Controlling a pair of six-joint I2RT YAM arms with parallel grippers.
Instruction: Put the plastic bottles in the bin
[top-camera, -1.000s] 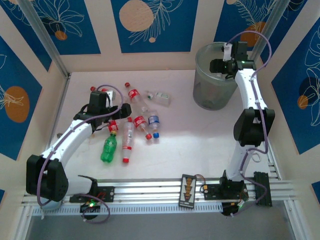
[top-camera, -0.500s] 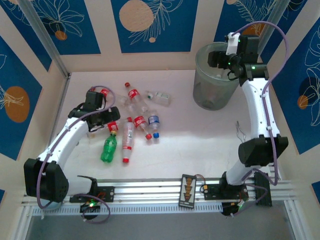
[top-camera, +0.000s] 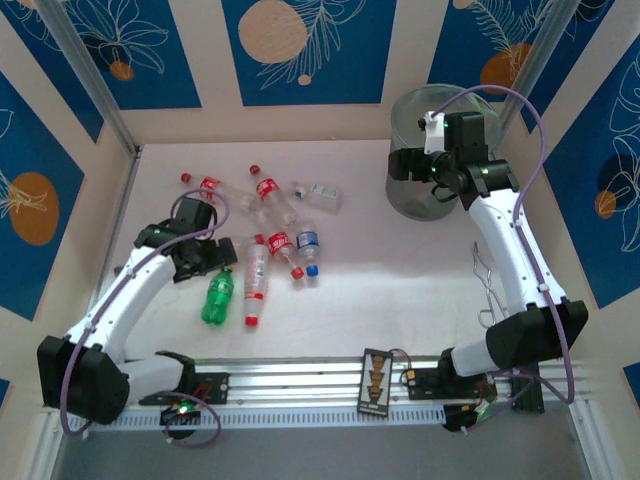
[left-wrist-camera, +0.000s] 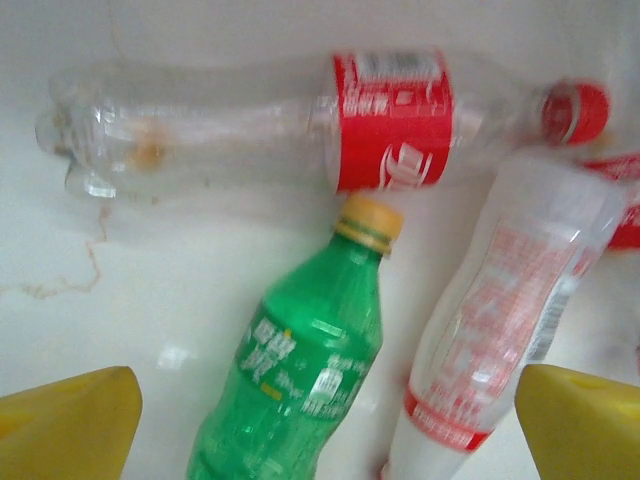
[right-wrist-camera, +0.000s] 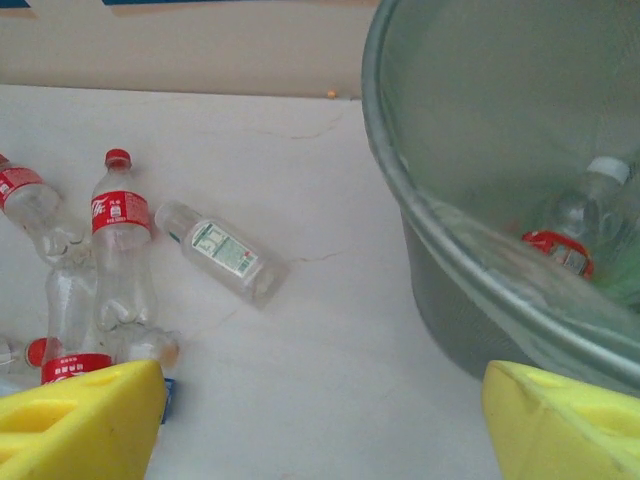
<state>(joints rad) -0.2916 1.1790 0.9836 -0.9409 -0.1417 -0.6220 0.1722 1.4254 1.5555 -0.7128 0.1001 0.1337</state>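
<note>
Several plastic bottles (top-camera: 270, 235) lie scattered left of centre on the white table. My left gripper (top-camera: 208, 262) hangs open just above a green bottle (left-wrist-camera: 310, 380) with a yellow cap. Its yellow fingers (left-wrist-camera: 65, 425) stand wide on either side of that bottle and of a white red-printed bottle (left-wrist-camera: 510, 310). A clear red-label bottle (left-wrist-camera: 300, 125) lies crosswise beyond them. The bin (top-camera: 418, 205) stands at the back right. My right gripper (top-camera: 405, 165) is open and empty beside the bin's left rim (right-wrist-camera: 470, 255). Two bottles (right-wrist-camera: 565, 245) show inside the bin.
A flat clear bottle with a green-and-white label (right-wrist-camera: 222, 250) lies alone between the pile and the bin. Bare table (top-camera: 380, 270) stretches across the middle. Blue patterned walls close in the back and sides. A metal rail (top-camera: 330, 380) runs along the near edge.
My right gripper has come off the bin's top and moved left and up beside its rim. My left gripper has slid nearer, from the far bottles to above the green one.
</note>
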